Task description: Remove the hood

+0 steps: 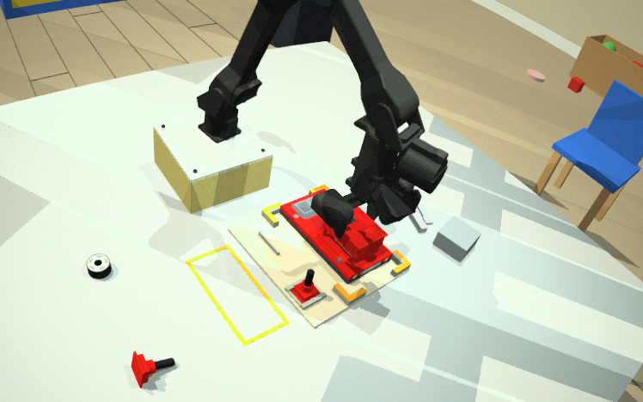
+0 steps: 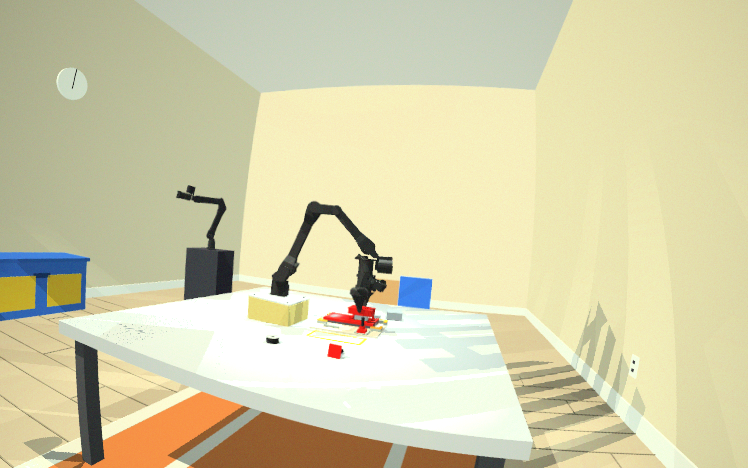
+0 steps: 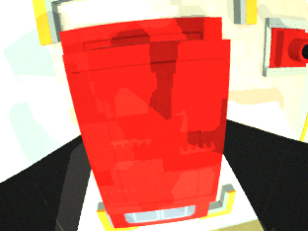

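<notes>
The red toy car (image 1: 315,236) (image 2: 336,318) rests between corner brackets on the beige board. My gripper (image 1: 361,228) (image 2: 361,309) (image 3: 154,133) is shut on the red hood (image 1: 372,228) (image 2: 362,310) (image 3: 148,114), with one finger on each side. The hood is raised a little above the front of the car. In the wrist view it covers most of the car; the grey windscreen-like panel shows below it. The marked area (image 1: 217,303), a yellow outline, lies on the table beyond the board's edge. The far finger is hidden in the top view.
On the beige board (image 1: 316,318) are a red piece with a black peg (image 1: 305,289) and a thin grey rod (image 1: 269,243). A black-and-white wheel (image 1: 98,266), another red piece (image 1: 139,369), a grey block (image 1: 456,238) and the arm's base box (image 1: 229,177) stand around.
</notes>
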`<state>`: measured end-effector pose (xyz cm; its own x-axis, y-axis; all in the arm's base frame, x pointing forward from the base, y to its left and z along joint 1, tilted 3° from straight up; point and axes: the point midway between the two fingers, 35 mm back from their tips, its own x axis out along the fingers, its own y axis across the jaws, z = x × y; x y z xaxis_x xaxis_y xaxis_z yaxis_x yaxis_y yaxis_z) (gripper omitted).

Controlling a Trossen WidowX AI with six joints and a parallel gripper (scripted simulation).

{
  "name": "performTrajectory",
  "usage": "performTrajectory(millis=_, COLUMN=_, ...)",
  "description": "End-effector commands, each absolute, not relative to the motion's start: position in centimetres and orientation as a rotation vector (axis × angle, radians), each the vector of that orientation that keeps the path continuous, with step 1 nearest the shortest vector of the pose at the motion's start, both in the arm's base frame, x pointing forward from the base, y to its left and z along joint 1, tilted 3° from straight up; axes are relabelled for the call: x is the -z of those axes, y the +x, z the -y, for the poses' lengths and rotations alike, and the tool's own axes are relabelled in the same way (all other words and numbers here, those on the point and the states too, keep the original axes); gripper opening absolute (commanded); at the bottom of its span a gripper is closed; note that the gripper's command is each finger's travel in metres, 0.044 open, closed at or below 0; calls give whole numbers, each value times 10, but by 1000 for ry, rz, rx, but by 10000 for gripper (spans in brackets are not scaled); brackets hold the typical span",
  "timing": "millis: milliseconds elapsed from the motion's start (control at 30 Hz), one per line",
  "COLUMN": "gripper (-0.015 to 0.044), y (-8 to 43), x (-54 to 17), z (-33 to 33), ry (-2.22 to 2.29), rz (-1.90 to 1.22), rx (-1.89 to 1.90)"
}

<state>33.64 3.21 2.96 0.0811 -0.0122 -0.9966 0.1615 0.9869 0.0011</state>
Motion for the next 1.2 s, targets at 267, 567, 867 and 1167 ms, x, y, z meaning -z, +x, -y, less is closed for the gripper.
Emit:
performTrajectory(millis=267, gripper=0, y=336, x=-62, z=-33, ry=124, rz=-1477, rx=130)
performTrajectory(millis=567, gripper=0, y=335, x=-72, z=-25, ry=120, rz=-1480, rx=128)
performTrajectory(millis=867, gripper=0, y=334, x=-74, z=21, ry=122, rz=-1479, rx=133)
performTrajectory(millis=1167, gripper=0, y=327, x=-75, z=66, ry=132, rz=-1472, rx=139)
